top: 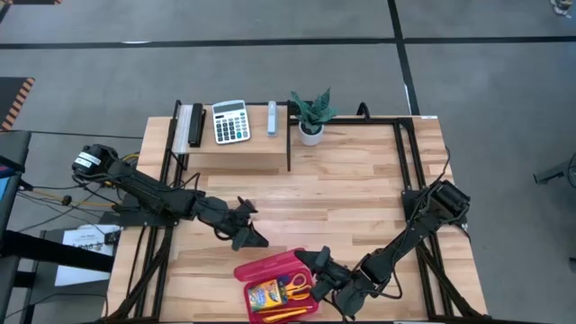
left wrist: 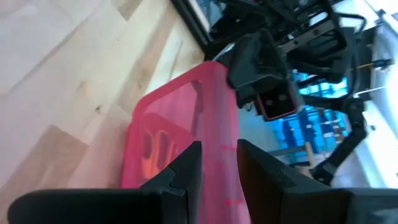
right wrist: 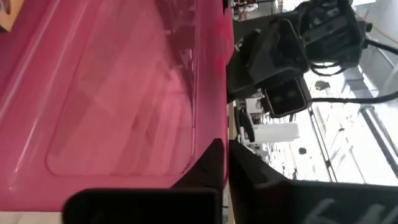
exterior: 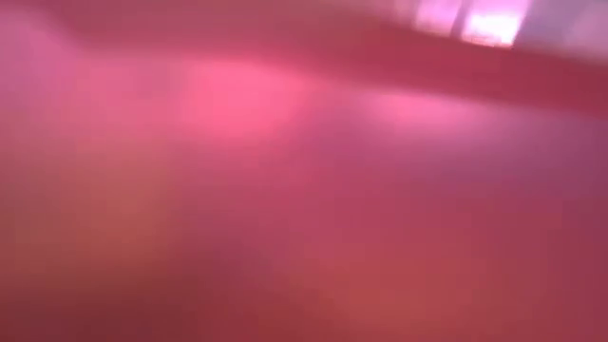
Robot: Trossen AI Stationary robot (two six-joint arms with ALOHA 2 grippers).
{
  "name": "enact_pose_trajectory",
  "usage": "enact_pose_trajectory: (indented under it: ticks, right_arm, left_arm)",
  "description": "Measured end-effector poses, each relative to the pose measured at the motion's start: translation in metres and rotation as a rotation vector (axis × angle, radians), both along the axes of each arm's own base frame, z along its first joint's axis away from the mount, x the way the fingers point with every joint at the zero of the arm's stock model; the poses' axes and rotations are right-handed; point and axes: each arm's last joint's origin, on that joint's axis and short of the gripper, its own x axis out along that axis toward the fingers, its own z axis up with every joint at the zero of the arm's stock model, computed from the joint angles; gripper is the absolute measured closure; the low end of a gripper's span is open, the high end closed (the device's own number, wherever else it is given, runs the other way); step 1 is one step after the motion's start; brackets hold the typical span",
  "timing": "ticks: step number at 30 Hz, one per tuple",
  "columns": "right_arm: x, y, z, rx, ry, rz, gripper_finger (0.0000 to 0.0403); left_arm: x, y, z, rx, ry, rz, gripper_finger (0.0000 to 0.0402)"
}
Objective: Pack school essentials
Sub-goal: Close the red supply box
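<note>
Bench: pale wood bench (top: 360,198) on a grey floor; a calculator (top: 231,121) and plant (top: 311,115) sit at 12 o'clock.
Case: a pink case (top: 270,286) lies at 6 o'clock, holding scissors (top: 295,284), a crayon box (top: 264,293) and an orange pencil (top: 290,312).
Left tool (top: 249,234): just beside the case's 11 o'clock corner; its fingers are part open and clear of the translucent pink lid (left wrist: 217,137), holding nothing.
Right tool (top: 322,274): at the case's 3 o'clock side, fingers nearly together along the lid edge (right wrist: 208,93).
Advice: probably closing the lid; lower both sides evenly, keeping the contents clear of the rim.
</note>
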Motion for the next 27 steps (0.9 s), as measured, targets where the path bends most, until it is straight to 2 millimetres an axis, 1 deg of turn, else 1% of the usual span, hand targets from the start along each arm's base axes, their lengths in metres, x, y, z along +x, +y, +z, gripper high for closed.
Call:
enact_pose_trajectory:
  ticks: [3, 6, 9, 12, 14, 17, 21, 24, 27]
  right_arm:
    - [0.000, 0.000, 0.000, 0.003, -0.004, -0.002, 0.0345]
    - [-0.002, 0.002, 0.001, -0.002, -0.003, 0.005, 0.0300]
    - [-0.004, 0.006, 0.003, -0.012, -0.012, 0.015, 0.0255]
    - [-0.007, 0.011, 0.009, 0.011, -0.072, -0.018, 0.0219]
    - [-0.010, 0.015, 0.016, 0.036, -0.129, -0.059, 0.0204]
    - [-0.018, 0.023, 0.024, 0.092, -0.203, -0.102, 0.0195]
    - [-0.030, 0.030, 0.026, 0.254, -0.330, -0.196, 0.0199]
    - [-0.039, 0.039, 0.027, 0.489, -0.467, -0.188, 0.0206]
    - [-0.048, 0.051, 0.025, 0.747, -0.542, -0.091, 0.0213]
  left_arm:
    - [0.000, 0.001, -0.002, 0.032, 0.017, 0.014, 0.0315]
    - [-0.001, 0.002, -0.006, 0.061, 0.048, 0.041, 0.0315]
    - [0.000, 0.002, -0.004, 0.073, 0.026, 0.039, 0.0315]
    - [-0.001, 0.000, -0.005, 0.078, 0.031, 0.037, 0.0315]
    - [-0.002, -0.003, -0.004, 0.078, 0.027, 0.027, 0.0315]
    - [-0.003, -0.005, -0.004, 0.091, 0.022, 0.028, 0.0315]
    - [-0.003, -0.007, -0.004, 0.089, 0.015, 0.024, 0.0315]
    - [-0.003, -0.007, -0.002, 0.071, -0.002, 0.016, 0.0315]
    - [-0.002, -0.008, 0.003, 0.049, -0.048, 0.010, 0.0315]
